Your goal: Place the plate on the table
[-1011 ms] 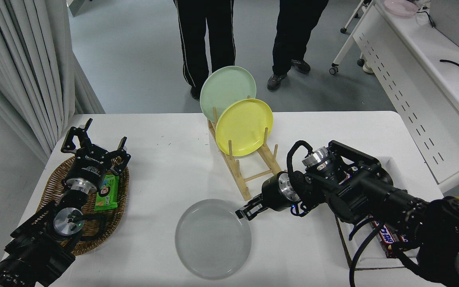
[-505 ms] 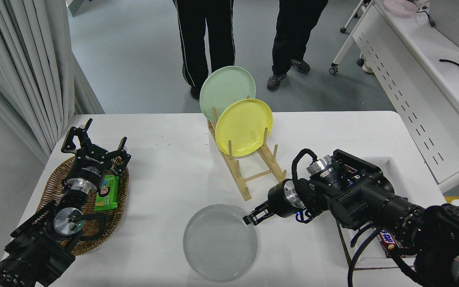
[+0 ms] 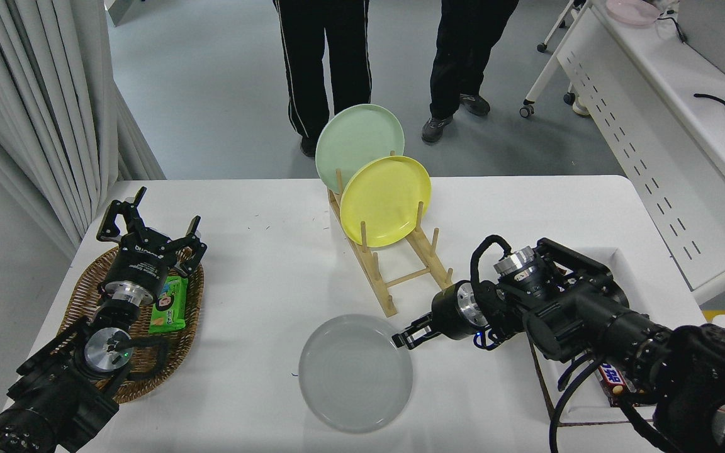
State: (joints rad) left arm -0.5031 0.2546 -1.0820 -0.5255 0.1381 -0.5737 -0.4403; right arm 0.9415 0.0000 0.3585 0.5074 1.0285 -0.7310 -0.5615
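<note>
The light-grey plate (image 3: 355,372) lies flat and low over the white table (image 3: 262,283), near its front edge, just in front of the wooden rack. My right gripper (image 3: 402,338) comes in from the right and is shut on the plate's right far rim. I cannot tell whether the plate rests on the table or hangs just above it. My left gripper (image 3: 148,223) is parked over the wicker basket at the left, fingers spread open and empty.
A wooden rack (image 3: 400,277) holds a yellow plate (image 3: 384,200) and a pale green plate (image 3: 356,135). A wicker basket (image 3: 79,296) holds a green packet (image 3: 170,305). A white tray (image 3: 620,258) lies under my right arm. Two people's legs (image 3: 325,63) stand at the far side.
My right gripper has drawn back to the right with the plate's rim in it, and the plate has shifted right along the table's front.
</note>
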